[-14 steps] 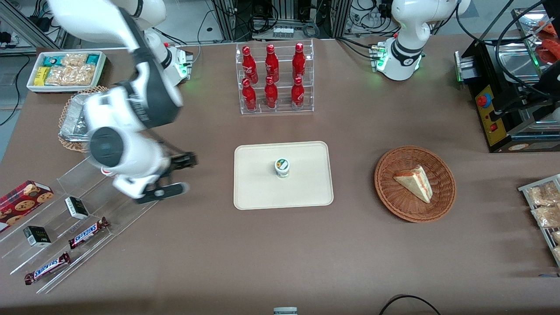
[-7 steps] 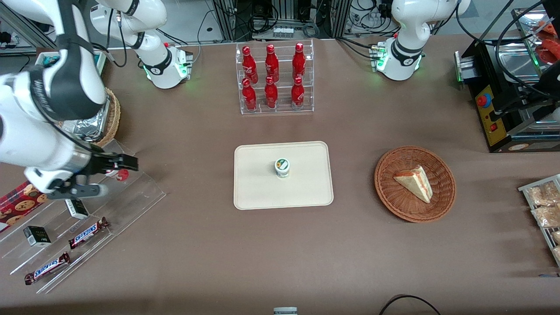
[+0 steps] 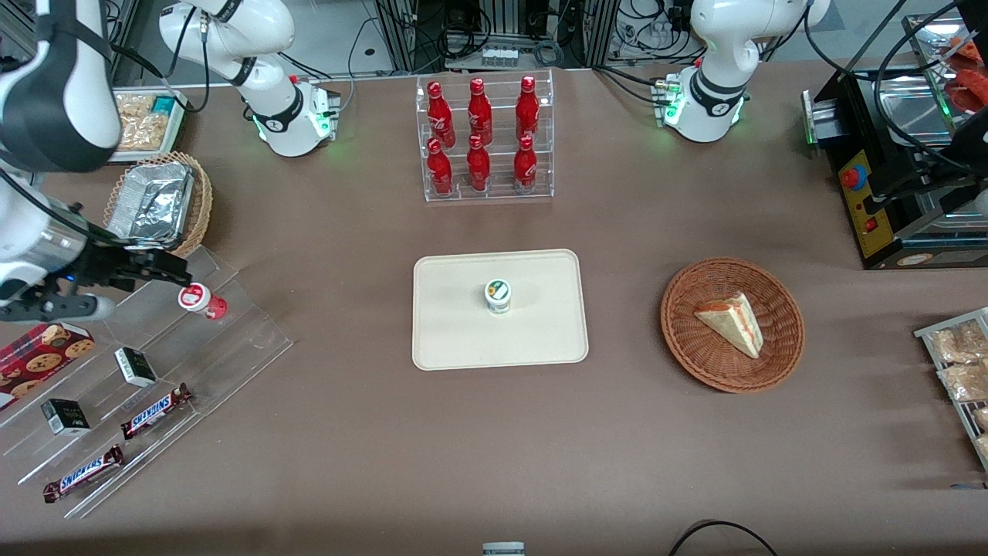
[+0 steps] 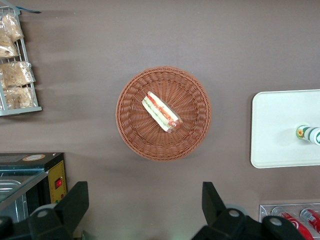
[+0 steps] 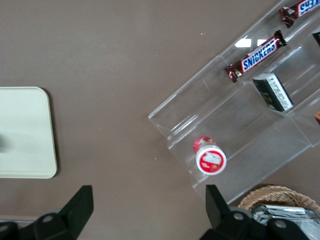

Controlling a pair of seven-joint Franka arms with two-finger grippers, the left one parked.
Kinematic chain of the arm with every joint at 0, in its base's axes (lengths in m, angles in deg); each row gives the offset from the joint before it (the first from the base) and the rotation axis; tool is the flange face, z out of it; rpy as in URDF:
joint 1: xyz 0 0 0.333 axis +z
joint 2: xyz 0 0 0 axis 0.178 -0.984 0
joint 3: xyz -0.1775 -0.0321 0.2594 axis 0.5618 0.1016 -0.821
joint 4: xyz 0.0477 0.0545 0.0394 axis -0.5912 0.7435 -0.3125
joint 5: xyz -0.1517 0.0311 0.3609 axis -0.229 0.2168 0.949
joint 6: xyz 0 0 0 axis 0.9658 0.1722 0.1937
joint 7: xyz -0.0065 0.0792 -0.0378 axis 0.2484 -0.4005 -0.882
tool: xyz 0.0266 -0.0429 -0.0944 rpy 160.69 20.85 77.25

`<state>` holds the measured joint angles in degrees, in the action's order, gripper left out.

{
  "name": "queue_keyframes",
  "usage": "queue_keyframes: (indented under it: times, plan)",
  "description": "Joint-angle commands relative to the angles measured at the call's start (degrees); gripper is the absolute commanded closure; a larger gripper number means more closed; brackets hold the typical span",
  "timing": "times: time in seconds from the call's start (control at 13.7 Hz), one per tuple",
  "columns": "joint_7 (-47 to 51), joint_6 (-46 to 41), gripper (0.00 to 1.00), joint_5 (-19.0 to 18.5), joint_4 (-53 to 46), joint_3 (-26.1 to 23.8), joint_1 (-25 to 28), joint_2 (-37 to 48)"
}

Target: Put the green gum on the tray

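The green gum [image 3: 498, 296] stands upright on the cream tray [image 3: 448, 332], near its middle, white lid up. The left wrist view shows the same green gum [image 4: 307, 134] on the tray [image 4: 280, 125]. My gripper [image 3: 147, 292] hovers well off toward the working arm's end of the table, above the clear acrylic stand [image 3: 231, 347], open and holding nothing. In the right wrist view the gripper [image 5: 148, 202] is open over bare tabletop. A corner of the tray [image 5: 25, 132] shows there, and a red-lidded gum bottle [image 5: 210, 157] stands on the acrylic stand [image 5: 240, 130].
The red gum bottle [image 3: 197, 300] stands close by the gripper. Snickers bars [image 3: 154, 409], small dark boxes [image 3: 135, 367] and a cookie box [image 3: 38, 351] lie on the stand. A foil container [image 3: 154, 205], a rack of red bottles [image 3: 486, 139] and a wicker basket [image 3: 687, 340] holding a sandwich surround the tray.
The arm has swung away from the tray toward the working arm's end of the table, uncovering the red gum bottle. The green gum has stayed put on the tray.
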<state>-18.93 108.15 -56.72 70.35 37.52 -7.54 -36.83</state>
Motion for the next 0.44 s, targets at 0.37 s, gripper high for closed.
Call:
queue_keyframes:
  times: [0.37]
  plan:
    - [0.13, -8.53, 0.0, -3.58, 0.96, -1.61, -1.31, 4.83]
